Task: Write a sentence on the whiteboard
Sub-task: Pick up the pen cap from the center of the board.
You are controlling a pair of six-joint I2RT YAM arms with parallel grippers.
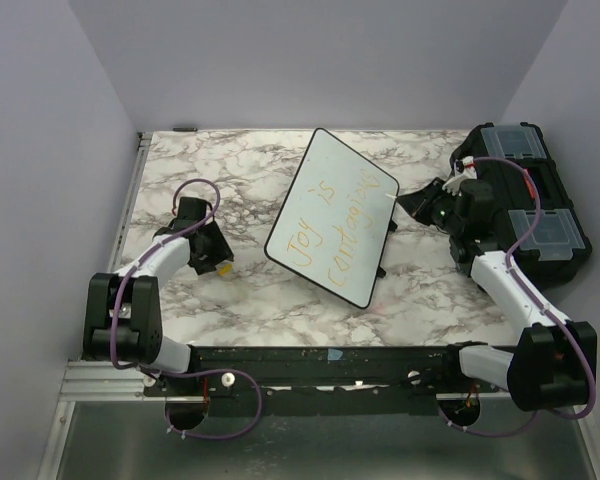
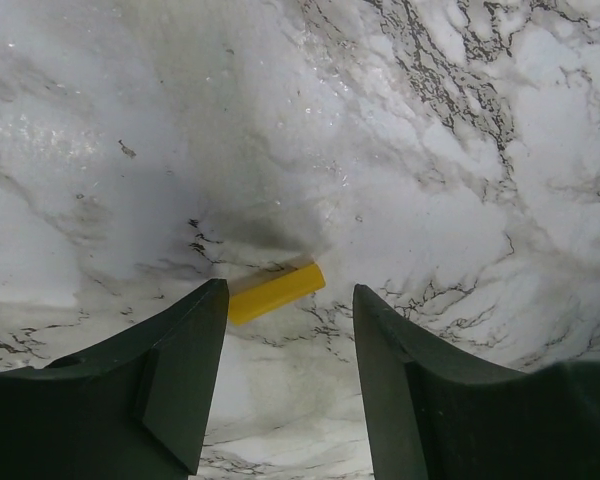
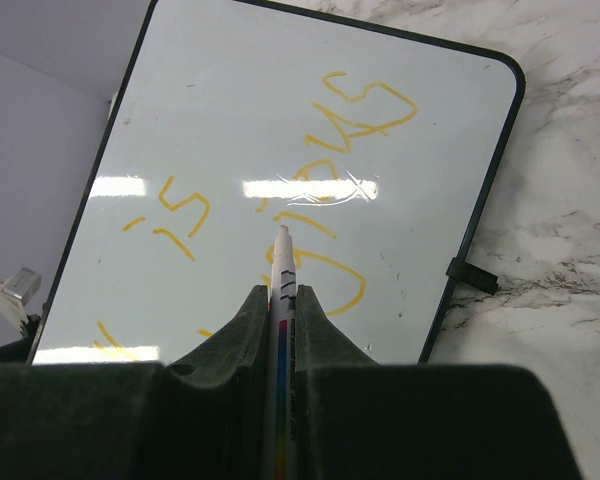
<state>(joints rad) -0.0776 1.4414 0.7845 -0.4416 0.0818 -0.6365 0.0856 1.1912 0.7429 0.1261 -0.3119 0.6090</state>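
Released left pincer (image 2: 290, 300) should centre on the short yellow plastic cap (image 2: 273, 294) left of the white black-rimmed whiteboard (image 1: 332, 178); right pincer (image 3: 281, 300) grasps a slim white marker (image 3: 283, 262).

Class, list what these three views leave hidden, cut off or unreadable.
Right wrist view: part of the sentence is hidden behind the right gripper; glare streaks wash out some letters.
Right wrist view: most of the marker is buried in the gripper.
Left wrist view: one end of the yellow piece sits behind the left gripper.
Top view: the toolbox contents are too small.
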